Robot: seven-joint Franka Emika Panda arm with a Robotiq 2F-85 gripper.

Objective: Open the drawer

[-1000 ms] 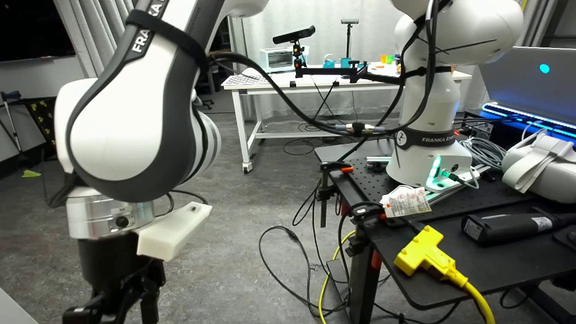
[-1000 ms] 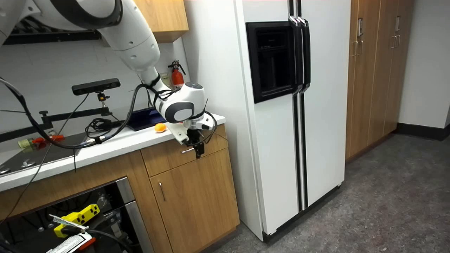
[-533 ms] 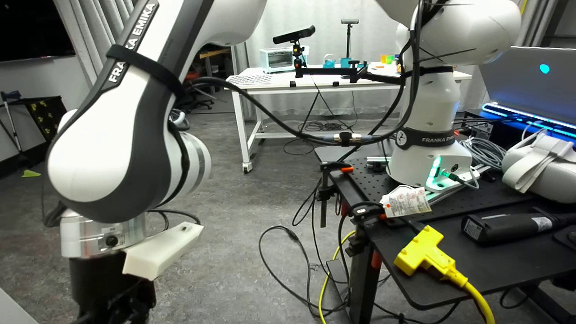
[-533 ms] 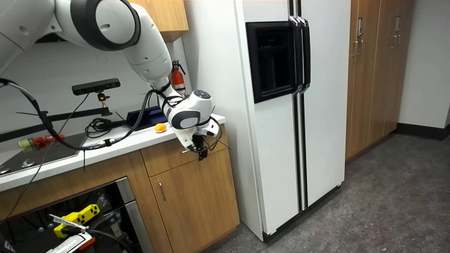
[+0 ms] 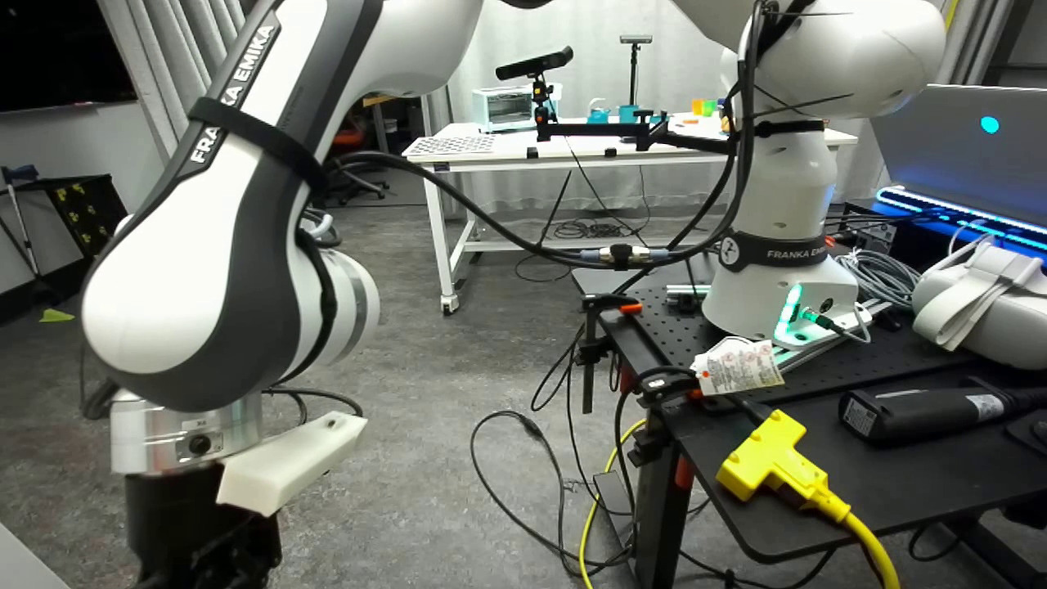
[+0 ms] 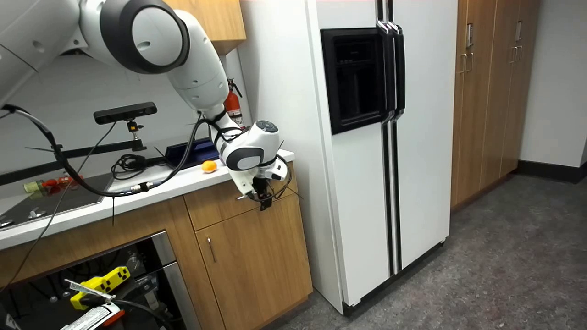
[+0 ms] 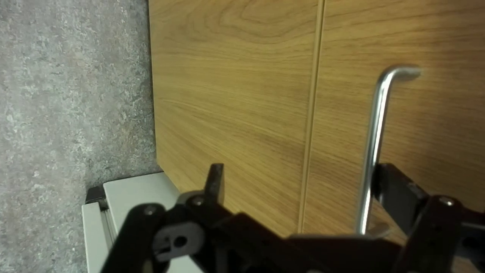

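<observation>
The drawer is closed, with a light wooden front under the countertop; its inside is hidden. In the wrist view the drawer front fills the right side, with a silver bar handle across it. My gripper is open, with its fingers on either side of the handle bar. The right finger is right beside the bar; I cannot tell whether it touches. The left finger is well apart, over the door below. In an exterior view the gripper points down at the handle. Elsewhere its fingertips are cut off.
A wooden cabinet door is below the drawer. A white refrigerator stands right beside the cabinet. An orange fruit and a dark blue tray are on the white countertop. A black table carries a robot base.
The arm has reached further out and my gripper has moved down and slightly toward the refrigerator, mostly in the first half second. The drawer has not visibly moved.
</observation>
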